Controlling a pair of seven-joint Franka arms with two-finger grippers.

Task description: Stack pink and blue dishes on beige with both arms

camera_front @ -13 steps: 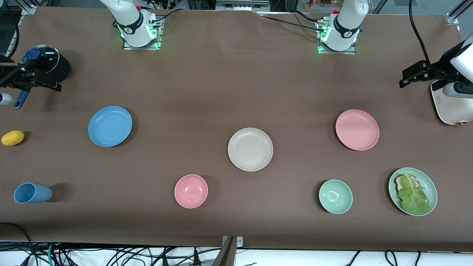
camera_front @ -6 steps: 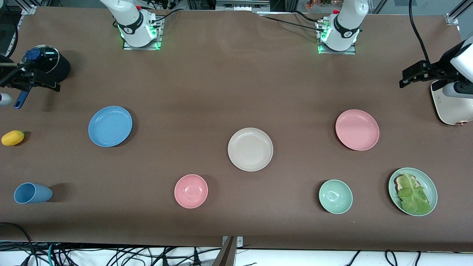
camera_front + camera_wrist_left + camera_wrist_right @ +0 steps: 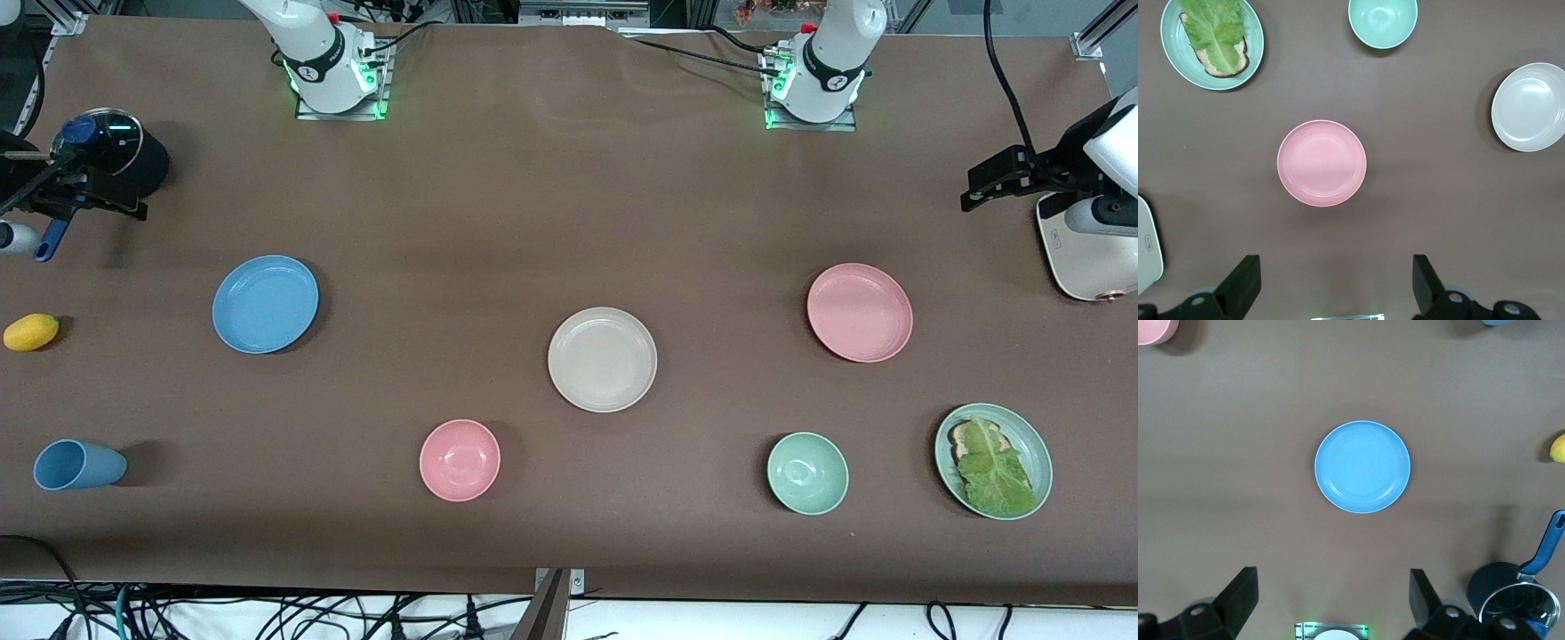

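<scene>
The sky-blue plate lies flat toward the right arm's end of the table. The pale pink plate lies toward the left arm's end. Between them, slightly nearer the front camera, sits the beige plate, empty. My left gripper hangs high over its end of the table, open and empty, with the pink plate and beige plate below it. My right gripper hangs high by the pot, open and empty, looking down on the blue plate.
A pink bowl, a mint bowl and a mint plate with lettuce and bread stand nearer the front camera. A blue cup stands upright. A yellow fruit, a black pot and a white appliance occupy the table's ends.
The right gripper has stayed by the pot. The plates and the left gripper have not moved.
</scene>
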